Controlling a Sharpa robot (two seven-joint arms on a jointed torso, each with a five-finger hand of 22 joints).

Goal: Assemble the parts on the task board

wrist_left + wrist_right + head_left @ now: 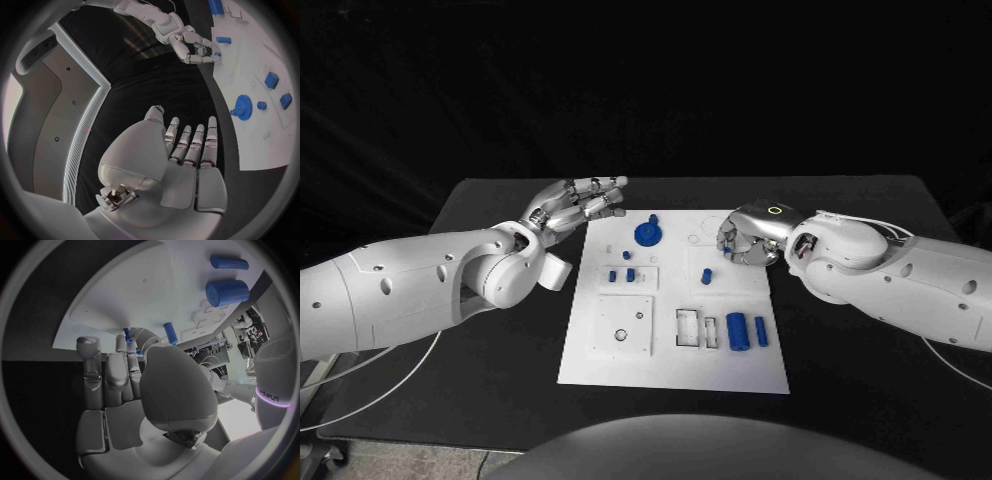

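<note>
The white task board lies in the middle of the black tabletop, and on it we see a blue gear near its far edge, small blue blocks mid-board and two blue cylinders toward its near right. Our left hand hovers just off the board's far left corner, fingers straight and apart, holding nothing. Our right hand sits over the far right edge with fingers curled; it holds a small blue peg.
</note>
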